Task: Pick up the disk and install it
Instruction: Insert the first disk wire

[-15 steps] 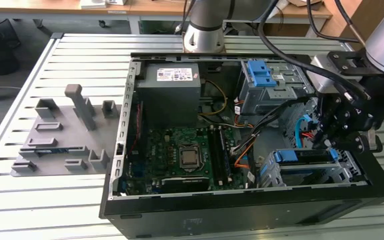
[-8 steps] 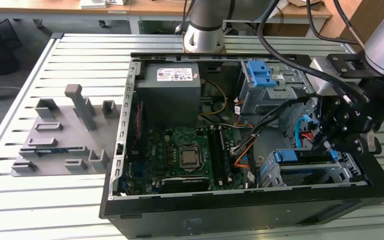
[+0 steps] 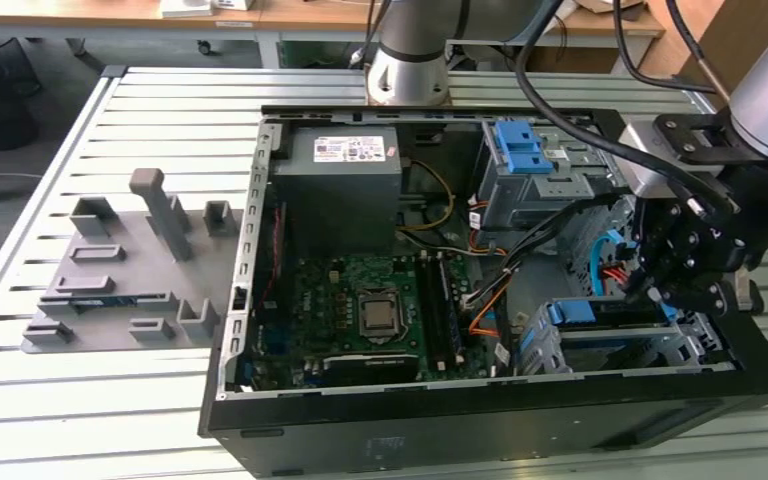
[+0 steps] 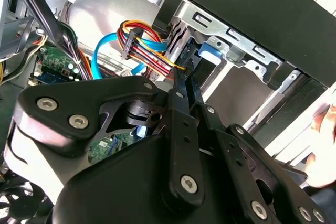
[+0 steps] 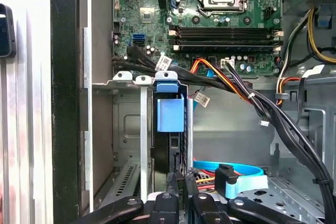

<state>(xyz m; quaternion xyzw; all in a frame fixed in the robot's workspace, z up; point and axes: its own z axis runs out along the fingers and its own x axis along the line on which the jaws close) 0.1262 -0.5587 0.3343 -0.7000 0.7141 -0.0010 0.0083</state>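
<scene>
Clenching its black metal fingers [image 5: 181, 182] on the disk's [image 5: 170, 129] end, the pincer [image 4: 185, 80] holds the flat drive (blue plastic carrier) upright in the steel cage [image 5: 126, 124], directly ahead.

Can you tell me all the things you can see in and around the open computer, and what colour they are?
computer case: 1, black, on the slatted table
table: 1, light grey
disk: 1, blue carrier, in the metal bay at the exterior view's right
power-supply box: 1, grey, far end of case
circuit board: 1, green, case floor
blue latch: 1, upper drive cage
holder block: 1, grey, beside case
gripper: 1, black, above the disk bay
</scene>
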